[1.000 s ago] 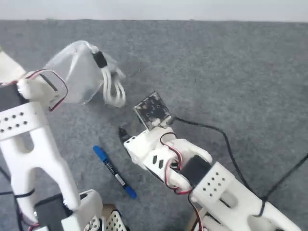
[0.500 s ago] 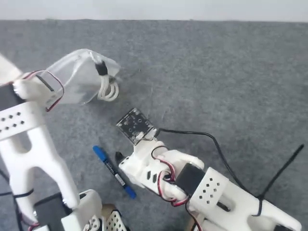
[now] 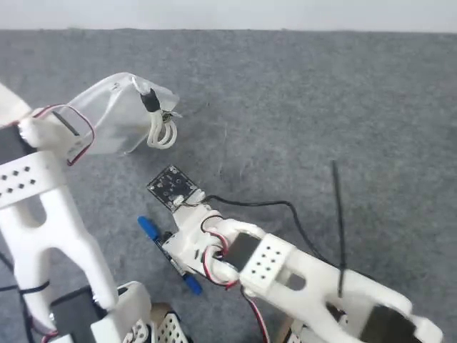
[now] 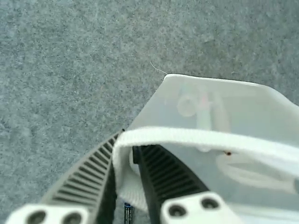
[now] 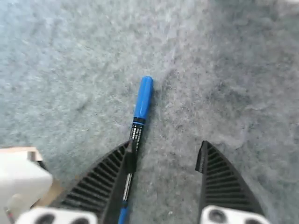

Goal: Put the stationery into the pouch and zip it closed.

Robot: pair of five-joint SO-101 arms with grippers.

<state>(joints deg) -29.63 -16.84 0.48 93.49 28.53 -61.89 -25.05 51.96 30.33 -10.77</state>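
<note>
Closest to me, the blue marker pen [image 5: 140, 112] lies flat on the grey felt mat [image 3: 343, 107]. I judge it light, rigid and a little slick, likely to roll if I nudge it sideways. I'd take it across the barrel near the middle, below the cap, so that it doesn't tip.

My right gripper [image 5: 166, 151] is pitched down over the pen with its fingers partly open. The pen runs along one finger, and its cap pokes out past that fingertip, so it is not centred in the gap. I'd need to shift across before closing.

Farther back, the translucent pouch [image 3: 114, 121] is raised off the mat, thin and floppy. It will sag and fold wherever it isn't supported. My left gripper [image 4: 127, 144] is pinched on the pouch's white rim, and the left arm [image 3: 43, 207] stands tall beside it. A black zip slider [image 3: 148, 98] with white cord loops [image 3: 161, 133] hangs at the pouch's far end.
</note>
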